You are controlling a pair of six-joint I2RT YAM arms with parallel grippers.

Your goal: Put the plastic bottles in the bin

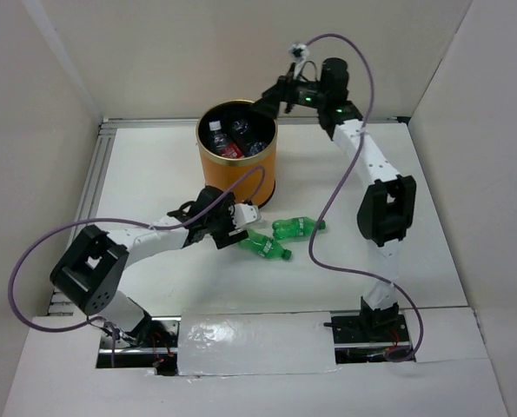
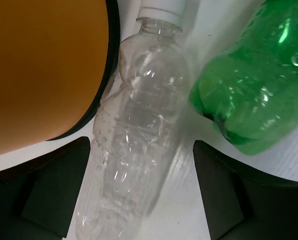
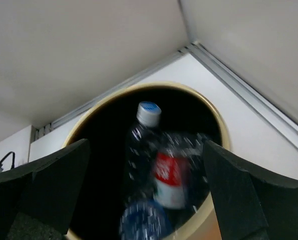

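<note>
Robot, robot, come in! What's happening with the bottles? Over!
Left gripper, jaws open around clear bottle beside bin. Right gripper above bin, jaws open, empty. Two green bottles lying outside, close by.

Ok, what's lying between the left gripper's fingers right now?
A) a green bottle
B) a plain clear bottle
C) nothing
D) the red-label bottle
B: the left wrist view shows the clear bottle lying between the open jaws of the left gripper, with the green bottle off to one side.

Enclosed on three sides: white table [image 1: 154, 174], boxed in by left wall [image 1: 23, 130], far wall [image 1: 197, 52], right wall [image 1: 493, 174], all plain white. Metal rail [image 1: 154, 122] fitted along far and left edges. Glossy strip [image 1: 258, 343] laid across near edge. Lighting even, soft.
</note>
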